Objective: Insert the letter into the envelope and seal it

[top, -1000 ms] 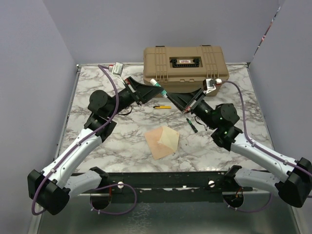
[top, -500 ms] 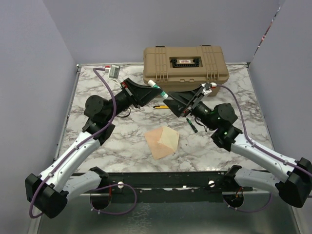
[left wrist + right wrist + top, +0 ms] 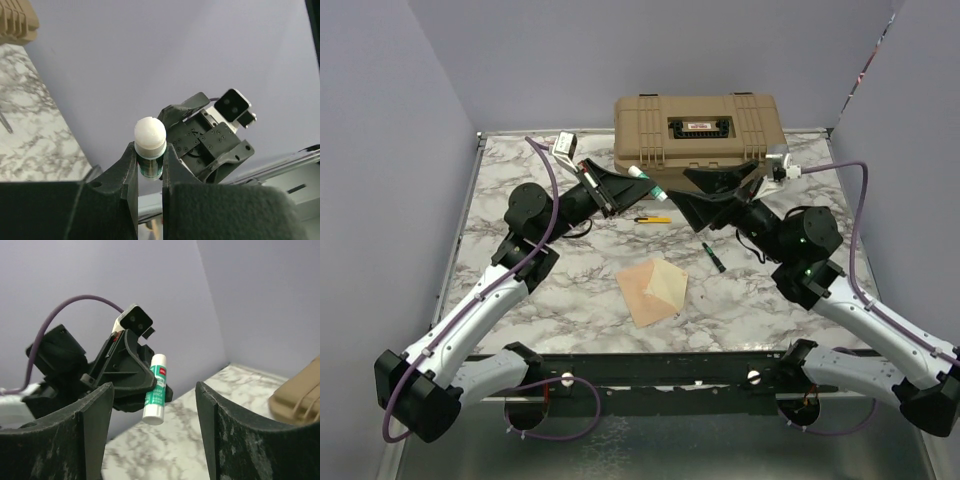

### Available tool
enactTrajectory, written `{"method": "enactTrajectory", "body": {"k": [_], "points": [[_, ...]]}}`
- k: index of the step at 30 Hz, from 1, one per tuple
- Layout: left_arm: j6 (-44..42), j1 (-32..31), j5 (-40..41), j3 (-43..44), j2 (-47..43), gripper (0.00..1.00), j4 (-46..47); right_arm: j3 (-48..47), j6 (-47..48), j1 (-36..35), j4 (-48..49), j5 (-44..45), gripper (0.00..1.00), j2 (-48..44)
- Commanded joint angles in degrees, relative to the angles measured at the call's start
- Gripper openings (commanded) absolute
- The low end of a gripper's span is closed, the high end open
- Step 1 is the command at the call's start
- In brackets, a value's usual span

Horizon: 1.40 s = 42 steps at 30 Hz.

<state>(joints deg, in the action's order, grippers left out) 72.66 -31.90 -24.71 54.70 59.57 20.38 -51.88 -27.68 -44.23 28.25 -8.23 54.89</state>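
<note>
The peach-tan envelope lies flat on the marble table at front centre, its pale yellow flap open. The letter is hidden; no separate sheet shows. My left gripper hangs above the back of the table, shut on a white and green glue stick. My right gripper faces it from the right, apart from it. Its jaws are wide open and hold nothing.
A tan toolbox stands at the back of the table. A yellow and black utility knife lies under the grippers. A dark green marker lies to the right of the envelope. Grey walls close in the table.
My right gripper was shut at the glue stick; it has opened and drawn back up and to the right. The left gripper still holds the stick, barely shifted.
</note>
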Motion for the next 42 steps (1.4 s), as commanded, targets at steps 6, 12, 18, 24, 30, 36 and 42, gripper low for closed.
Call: {"method": "enactTrajectory", "body": {"k": [6, 12, 18, 24, 30, 36, 42], "points": [[14.4, -0.09, 1.19, 1.79, 0.44, 0.0, 0.86, -8.81, 29.47, -2.43, -1.58, -3.42, 0.71, 6.47], [16.23, 0.05, 2.39, 0.26, 0.29, 0.0, 2.53, -10.3, 36.78, -6.01, -6.03, -3.22, 0.7, 9.0], [17.96, 1.3, 2.16, -1.71, -0.33, 0.0, 4.74, -7.7, 40.11, -6.84, -8.01, -1.42, 0.66, 7.19], [17.64, 1.38, 1.05, -0.58, 0.02, 0.0, 4.84, -7.12, 41.68, -6.86, -7.82, -1.39, 0.42, 6.95], [17.85, 1.4, 0.67, -0.92, -0.11, 0.0, 4.93, -6.56, 42.44, -6.84, -5.63, -0.35, 0.43, 7.16], [16.76, 1.39, 0.01, -0.62, -0.26, 0.0, 5.15, -6.45, 42.32, -6.85, -4.18, -0.18, 0.23, 7.57], [15.29, 1.53, -1.04, -1.07, -0.25, 0.37, 4.24, -3.77, 41.19, -6.84, -1.5, 2.37, 0.06, 4.82]]}}
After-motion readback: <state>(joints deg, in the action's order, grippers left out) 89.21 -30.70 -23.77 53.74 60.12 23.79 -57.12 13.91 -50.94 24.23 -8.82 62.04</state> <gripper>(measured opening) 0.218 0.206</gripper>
